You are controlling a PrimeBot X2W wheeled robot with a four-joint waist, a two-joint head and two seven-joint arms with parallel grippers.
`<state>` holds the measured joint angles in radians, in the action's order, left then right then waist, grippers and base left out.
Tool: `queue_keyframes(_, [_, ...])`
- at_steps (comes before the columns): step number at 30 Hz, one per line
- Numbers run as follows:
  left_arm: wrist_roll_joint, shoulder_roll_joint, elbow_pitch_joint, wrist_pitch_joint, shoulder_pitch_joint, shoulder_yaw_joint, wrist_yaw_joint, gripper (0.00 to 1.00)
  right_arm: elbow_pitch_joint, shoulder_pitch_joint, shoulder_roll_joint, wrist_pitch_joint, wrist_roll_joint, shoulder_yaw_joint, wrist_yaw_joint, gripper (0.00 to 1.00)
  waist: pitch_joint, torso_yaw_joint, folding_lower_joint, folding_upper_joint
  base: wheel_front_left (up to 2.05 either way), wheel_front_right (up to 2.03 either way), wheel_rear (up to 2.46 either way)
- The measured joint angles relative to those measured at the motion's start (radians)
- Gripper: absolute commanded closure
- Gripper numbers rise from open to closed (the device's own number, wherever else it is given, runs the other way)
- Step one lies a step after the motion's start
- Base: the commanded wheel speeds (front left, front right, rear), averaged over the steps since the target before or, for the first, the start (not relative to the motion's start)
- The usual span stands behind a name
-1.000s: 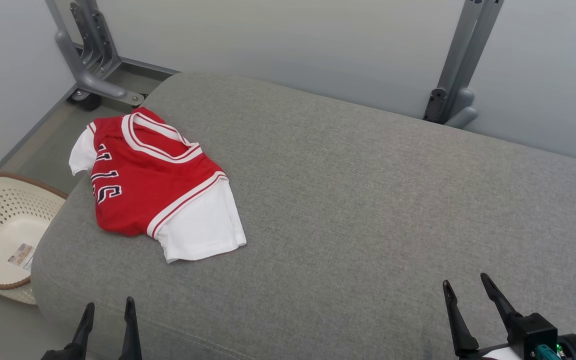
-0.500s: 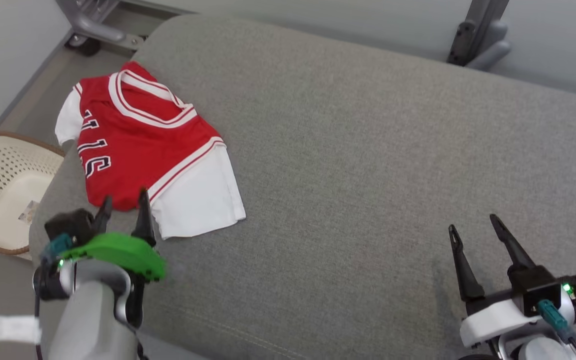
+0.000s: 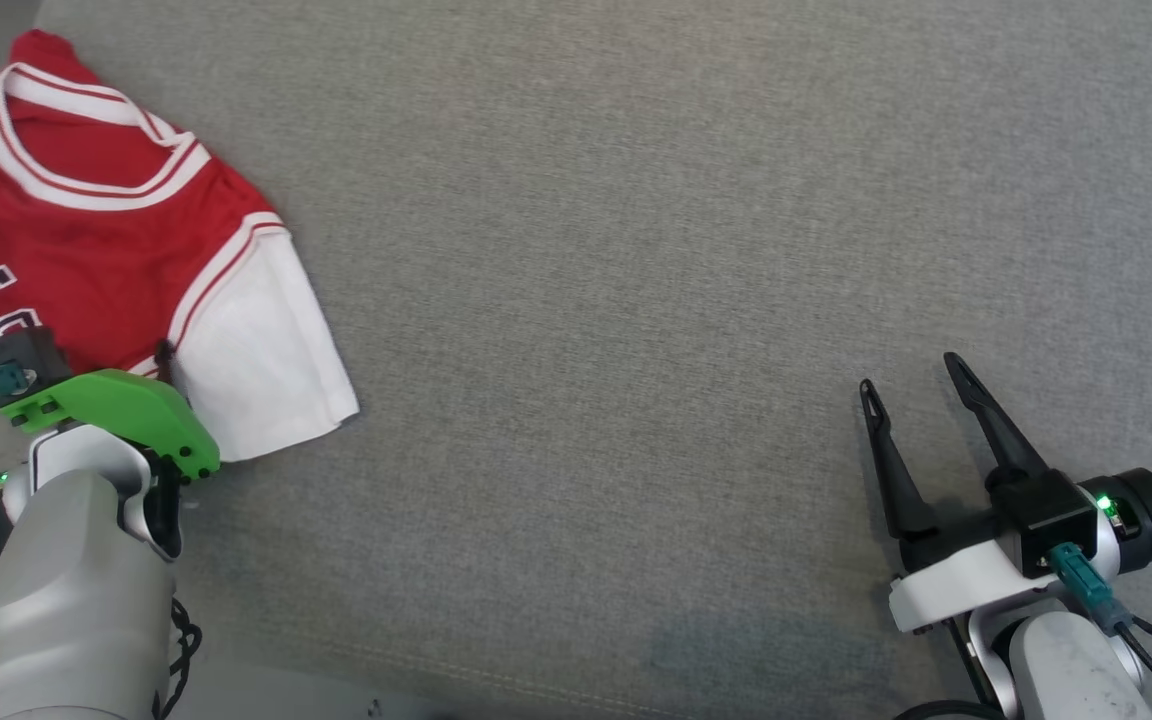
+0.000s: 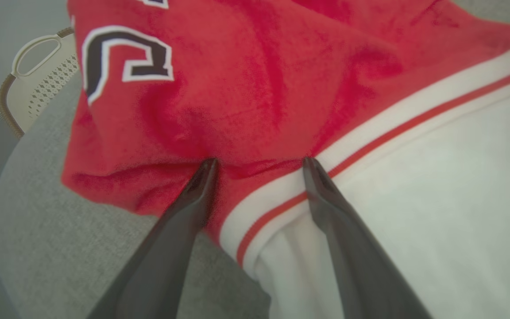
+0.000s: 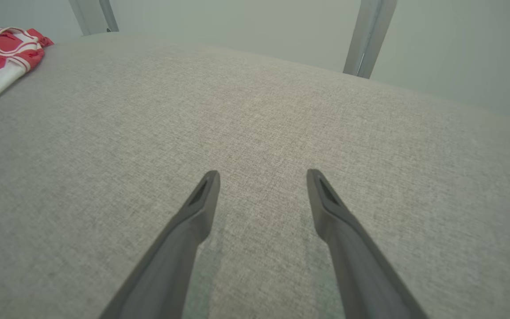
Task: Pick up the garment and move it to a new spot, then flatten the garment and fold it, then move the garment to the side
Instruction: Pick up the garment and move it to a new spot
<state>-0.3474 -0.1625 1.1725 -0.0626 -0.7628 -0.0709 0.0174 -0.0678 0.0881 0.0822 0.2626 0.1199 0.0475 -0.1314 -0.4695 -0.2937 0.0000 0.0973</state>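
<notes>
Left wrist view: your left gripper gapes empty at the near edge of the garment, so press in and pinch both layers before lifting; right gripper open, empty too.

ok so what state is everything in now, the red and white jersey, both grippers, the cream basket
red and white jersey garment, lying rumpled on the grey fabric cushion, not lifted
left gripper, open, tips at the garment's red lower edge
right gripper, open, holding nothing, above bare cushion
cream perforated plastic basket, beside the cushion, inside hidden
</notes>
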Motion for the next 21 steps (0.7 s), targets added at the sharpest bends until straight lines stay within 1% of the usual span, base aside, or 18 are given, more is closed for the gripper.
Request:
queue_keyframes(1, [0.000,-0.009,0.012,-0.005,-0.005,0.000,0.000,0.57,0.002,0.000,-0.002,0.000,-0.003,-0.003,0.000,0.00,-0.008,0.014,0.0000,0.0000,0.00,0.00,0.00])
queue_keyframes(2, [0.000,-0.016,0.022,-0.015,-0.007,0.000,0.003,0.93,0.003,0.000,-0.002,0.000,-0.004,-0.005,0.000,0.00,-0.014,0.027,0.0000,0.0000,0.00,0.00,0.00])
queue_keyframes(3, [-0.001,-0.023,0.029,-0.023,-0.008,0.000,0.013,1.00,0.003,0.000,-0.003,0.000,-0.004,-0.006,0.000,0.00,-0.020,0.038,0.0000,0.0000,0.00,0.00,0.00])
queue_keyframes(7, [-0.014,-0.040,0.044,-0.077,-0.011,-0.003,0.048,1.00,-0.005,-0.009,-0.007,0.000,-0.004,-0.011,0.000,0.00,-0.029,0.076,0.0000,0.0002,0.00,0.00,0.00])
queue_keyframes(10, [-0.021,-0.038,0.036,-0.123,-0.013,0.006,0.074,1.00,-0.013,-0.023,-0.012,0.000,-0.014,-0.009,0.000,0.00,-0.015,0.086,0.0000,0.0001,0.00,0.00,0.00])
queue_keyframes(14, [-0.012,0.010,-0.011,-0.156,-0.028,0.055,0.103,1.00,-0.030,-0.028,-0.021,0.000,-0.033,0.006,0.000,0.00,0.022,0.091,0.0001,0.0001,0.00,0.00,0.00])
queue_keyframes(17, [-0.011,0.043,-0.074,-0.168,-0.034,0.104,0.110,1.00,-0.038,-0.038,-0.028,0.000,-0.048,0.018,0.000,0.00,0.058,0.097,0.0001,0.0001,0.00,0.00,0.00])
queue_keyframes(21, [-0.044,0.074,-0.221,-0.142,-0.037,0.225,0.110,1.00,-0.050,-0.049,-0.031,0.000,-0.067,0.028,0.000,0.00,0.108,0.116,0.0000,0.0001,0.00,0.00,0.00])
